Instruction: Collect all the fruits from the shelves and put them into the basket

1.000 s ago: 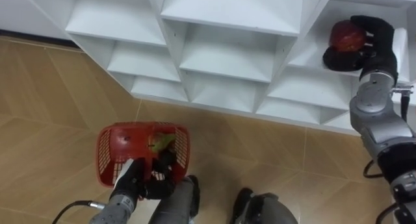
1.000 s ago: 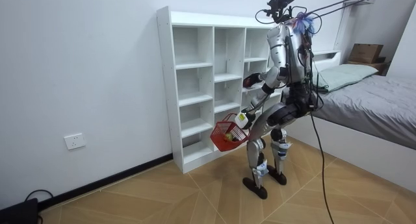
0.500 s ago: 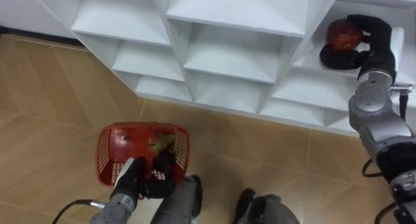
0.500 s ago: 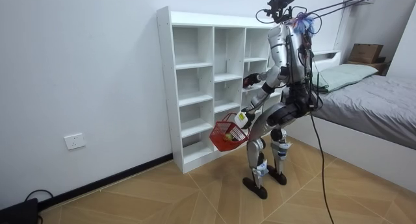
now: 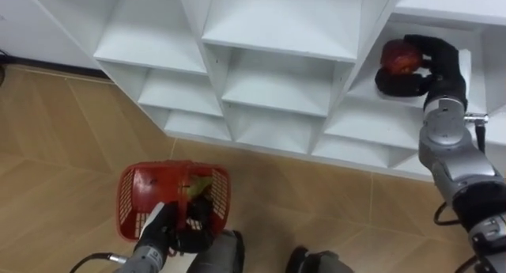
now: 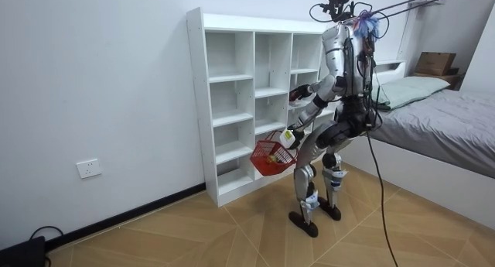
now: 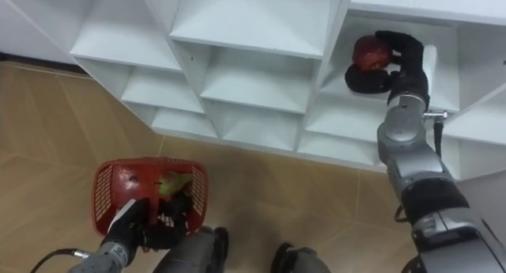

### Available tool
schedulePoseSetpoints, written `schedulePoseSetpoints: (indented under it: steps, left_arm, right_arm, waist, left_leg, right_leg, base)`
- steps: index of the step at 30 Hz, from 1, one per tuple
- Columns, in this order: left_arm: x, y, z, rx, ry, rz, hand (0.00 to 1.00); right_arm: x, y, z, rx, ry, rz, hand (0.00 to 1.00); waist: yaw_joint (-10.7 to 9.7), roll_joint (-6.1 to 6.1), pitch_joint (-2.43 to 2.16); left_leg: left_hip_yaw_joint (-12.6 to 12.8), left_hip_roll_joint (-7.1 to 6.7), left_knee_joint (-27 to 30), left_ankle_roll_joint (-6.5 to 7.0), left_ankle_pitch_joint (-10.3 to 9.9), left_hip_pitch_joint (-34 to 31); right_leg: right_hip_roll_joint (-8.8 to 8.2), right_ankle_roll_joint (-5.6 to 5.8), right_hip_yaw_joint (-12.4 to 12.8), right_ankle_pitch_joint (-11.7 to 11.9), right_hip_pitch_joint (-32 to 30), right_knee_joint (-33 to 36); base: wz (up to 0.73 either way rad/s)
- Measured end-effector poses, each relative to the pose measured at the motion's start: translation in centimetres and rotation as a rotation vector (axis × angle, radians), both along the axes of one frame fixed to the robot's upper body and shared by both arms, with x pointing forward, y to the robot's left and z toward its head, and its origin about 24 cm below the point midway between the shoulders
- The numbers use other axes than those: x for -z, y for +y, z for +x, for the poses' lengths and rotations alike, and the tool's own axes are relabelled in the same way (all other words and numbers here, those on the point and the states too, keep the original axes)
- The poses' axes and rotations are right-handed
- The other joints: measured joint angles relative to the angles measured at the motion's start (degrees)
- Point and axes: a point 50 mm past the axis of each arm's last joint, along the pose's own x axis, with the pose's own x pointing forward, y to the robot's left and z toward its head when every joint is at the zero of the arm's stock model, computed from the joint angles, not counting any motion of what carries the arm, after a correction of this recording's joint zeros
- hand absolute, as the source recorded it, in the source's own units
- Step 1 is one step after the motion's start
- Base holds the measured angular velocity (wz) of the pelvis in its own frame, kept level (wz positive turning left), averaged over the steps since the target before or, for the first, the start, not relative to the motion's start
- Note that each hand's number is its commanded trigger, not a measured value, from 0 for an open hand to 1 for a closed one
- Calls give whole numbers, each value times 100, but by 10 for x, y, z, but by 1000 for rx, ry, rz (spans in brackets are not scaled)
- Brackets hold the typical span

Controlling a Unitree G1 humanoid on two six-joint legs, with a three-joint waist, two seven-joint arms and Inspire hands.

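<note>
Here, stance: in the room view the robot stands on the wooden floor, close up against a white closet of open compartments, with a bed behind it at the room view's right.
Right hand: the right hand, at the upper right of the left eye view, reaches into a right-column compartment with its fingers curled round a red fruit.
Red fruit: gripped inside that compartment, just above its board; I cannot tell whether it touches the board.
Left hand: the left hand, at the lower left of the frame, has its fingers closed round the handle of a red basket.
Basket: hangs over the floor in front of the closet's bottom row, apart from the shelves.
Basket contents: a green fruit lies inside near the right wall; anything else in it is too dim to tell.
Other compartments: white and bare across the top and middle of the frame.
</note>
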Motion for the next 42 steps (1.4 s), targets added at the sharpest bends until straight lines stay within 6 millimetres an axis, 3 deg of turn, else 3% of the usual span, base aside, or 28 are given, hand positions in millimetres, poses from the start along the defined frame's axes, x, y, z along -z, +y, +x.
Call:
schedulePoseSetpoints:
  steps: [6,8,12,17,23,25,34,42]
  left_arm:
    - [5,3,-3,-13,17,-27,100]
    - [6,4,-4,-8,28,-30,100]
    - [9,5,1,-7,43,-21,100]
    - [9,3,5,-4,31,-26,100]
    - [5,0,8,16,-6,-50,100]
    - [6,-1,8,12,-13,-54,100]
    - [10,-15,8,17,-8,-89,100]
    - [8,-31,9,50,-29,-145,100]
  right_arm:
    - [12,11,-8,-103,16,42,100]
    - [14,12,-9,-132,26,47,100]
    - [20,21,-12,-206,47,80,100]
    - [50,35,-37,-312,139,131,100]
    - [70,45,-65,-372,188,174,100]
    - [79,56,-76,-444,228,200,100]
    - [115,98,-114,-649,395,297,100]
    - [122,107,-124,-714,434,281,100]
  waist:
    - [-162,-5,-22]
    - [-251,24,-53]
    - [-377,46,-80]
    - [-472,109,-132]
    - [-486,139,-166]
    - [-594,165,-182]
    - [-671,261,-179]
    - [-673,299,-181]
  left_leg:
    - [126,-10,-515,36,64,639]
    - [130,0,-591,36,65,746]
    - [196,110,-697,37,67,922]
    - [351,100,-923,46,66,1298]
    - [586,92,-1177,103,100,1502]
    - [608,115,-1190,103,100,1559]
    - [729,184,-1357,102,98,1789]
    - [755,155,-1407,87,106,1784]
  right_leg:
    - [37,85,67,68,568,-448]
    - [102,105,82,123,703,-627]
    - [211,122,97,244,943,-969]
    - [247,201,211,296,1283,-1243]
    - [252,238,382,341,1328,-1335]
    - [300,240,406,377,1406,-1430]
    - [337,242,467,424,1569,-1537]
    - [367,234,495,428,1526,-1563]
  base:
    - [-5]
    - [-10]
    - [-11]
    - [-11]
    - [-14]
    - [-10]
    - [-4]
    - [-2]
